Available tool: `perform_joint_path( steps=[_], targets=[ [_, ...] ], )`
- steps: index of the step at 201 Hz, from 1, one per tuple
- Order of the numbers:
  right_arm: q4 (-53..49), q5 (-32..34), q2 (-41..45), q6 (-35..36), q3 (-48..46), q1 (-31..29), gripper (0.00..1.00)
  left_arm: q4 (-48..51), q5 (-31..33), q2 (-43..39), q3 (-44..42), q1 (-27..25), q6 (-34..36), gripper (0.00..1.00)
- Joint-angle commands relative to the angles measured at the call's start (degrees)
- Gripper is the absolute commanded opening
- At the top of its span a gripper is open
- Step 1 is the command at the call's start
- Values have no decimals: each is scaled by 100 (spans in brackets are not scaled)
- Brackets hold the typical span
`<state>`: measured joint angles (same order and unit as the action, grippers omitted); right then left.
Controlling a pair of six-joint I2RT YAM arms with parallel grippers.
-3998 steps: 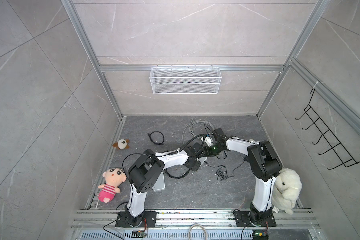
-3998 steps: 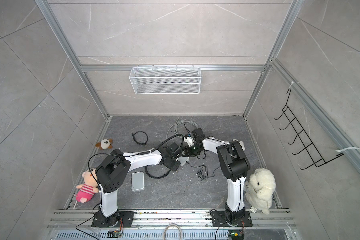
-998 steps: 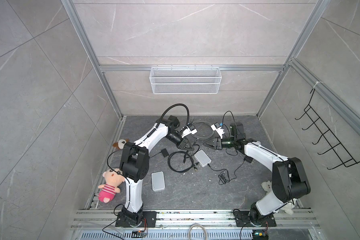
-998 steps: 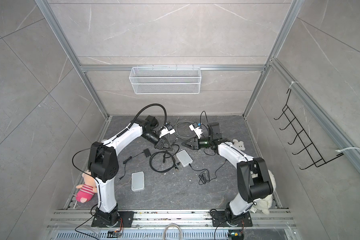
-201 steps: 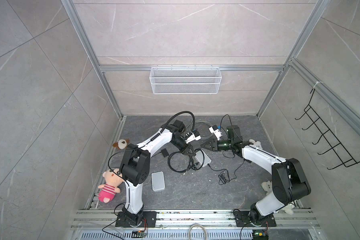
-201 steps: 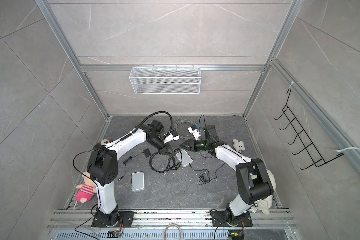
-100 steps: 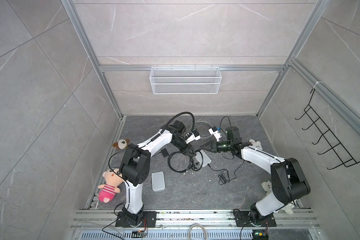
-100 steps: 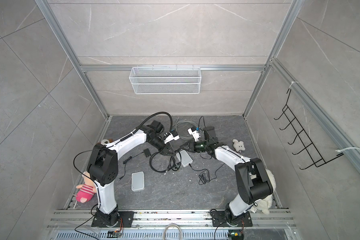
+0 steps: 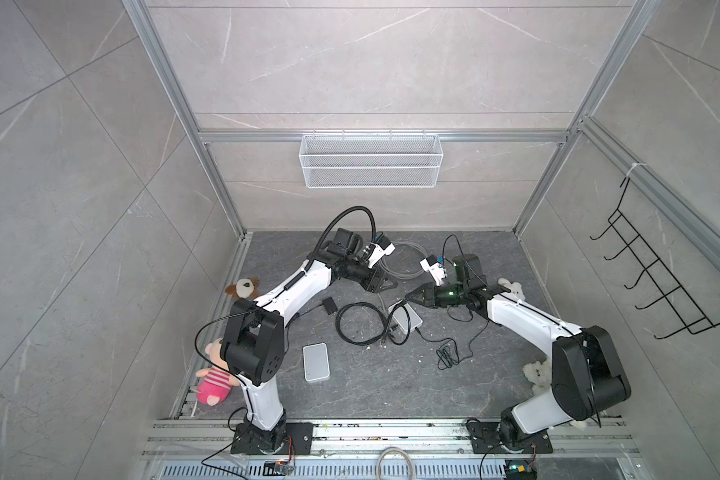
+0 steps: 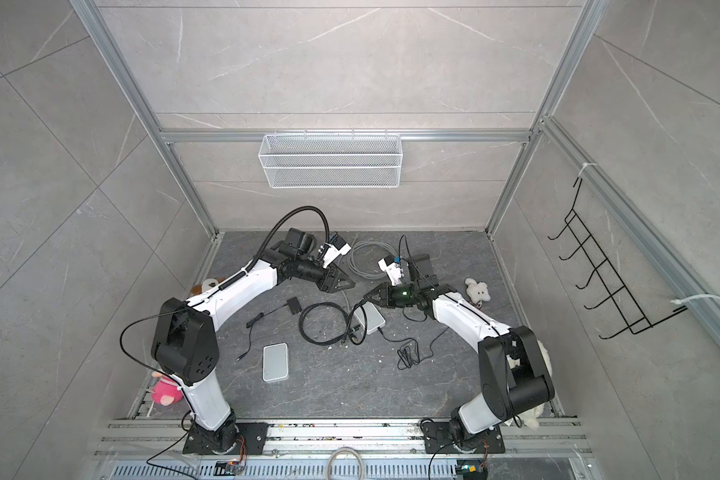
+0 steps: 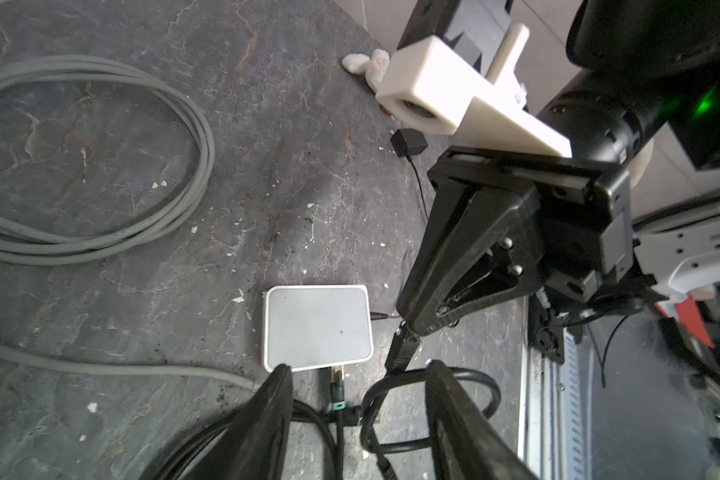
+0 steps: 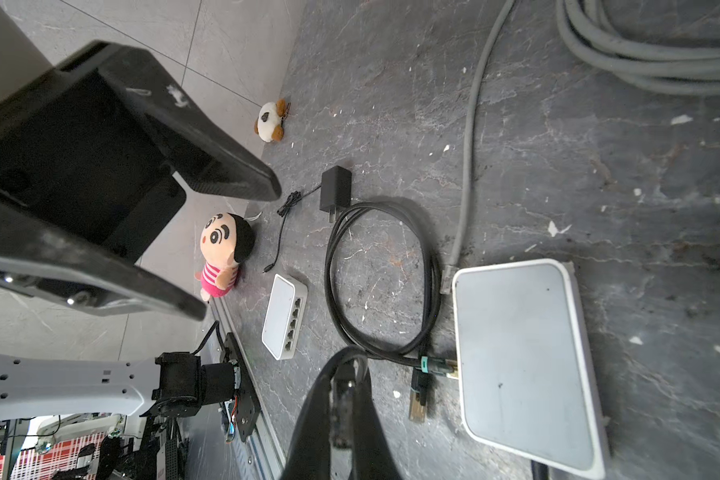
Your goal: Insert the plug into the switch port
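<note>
Plug (image 11: 400,352): black, pinched at the tips of the right gripper (image 11: 410,326), whose jaws were clamped tight on it. It hung well above the floor (image 9: 371,386), beside one corner of the white switch (image 11: 316,322) and clear of it.

Switch lay flat near mid-floor. A teal-booted connector (image 12: 431,365) sat at its side edge, and a grey cable end (image 12: 446,278) lay just beside the same edge. Black cable (image 9: 358,324) was coiled on the floor next to the switch.

Left gripper (image 11: 356,370) stood across from the right one, near the switch, jaws apart, gripping nothing.

Second white switch (image 9: 316,361) lay well apart, nearer the arm bases.
</note>
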<state>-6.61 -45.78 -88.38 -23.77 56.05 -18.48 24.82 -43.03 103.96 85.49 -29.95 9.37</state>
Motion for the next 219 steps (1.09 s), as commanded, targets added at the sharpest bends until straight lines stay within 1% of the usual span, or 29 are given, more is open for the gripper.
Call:
perform_joint_path(
  steps=[1,39,54,85,101,132,156,182,203,219],
  targets=[
    [165,-44,63,-241,149,-25,4,-197,28,33,-95,-238,-84,56],
    [20,-132,-36,-376,326,-31,3,-366,88,67,-268,-312,-29,56],
    [48,-207,-98,-492,371,-28,3,-401,33,71,-320,-328,15,56],
    [111,-343,-136,-654,439,-26,2,-408,118,188,-305,-378,16,56],
    [4,-344,-125,-601,496,-24,2,-392,140,243,-271,-404,4,56],
    [-103,-309,-106,-626,525,-28,1,-102,332,380,-105,-493,216,56],
    [-145,-268,-134,-742,572,-17,0,120,566,466,-93,-538,386,55],
    [-529,-169,-224,-761,750,-16,0,234,1042,452,-153,-556,479,52],
    [-707,-170,-300,-1017,838,-16,0,260,1550,399,-230,-569,551,50],
    [-727,-168,-311,-1242,834,-22,0,221,1813,338,-311,-580,618,48]
  ],
)
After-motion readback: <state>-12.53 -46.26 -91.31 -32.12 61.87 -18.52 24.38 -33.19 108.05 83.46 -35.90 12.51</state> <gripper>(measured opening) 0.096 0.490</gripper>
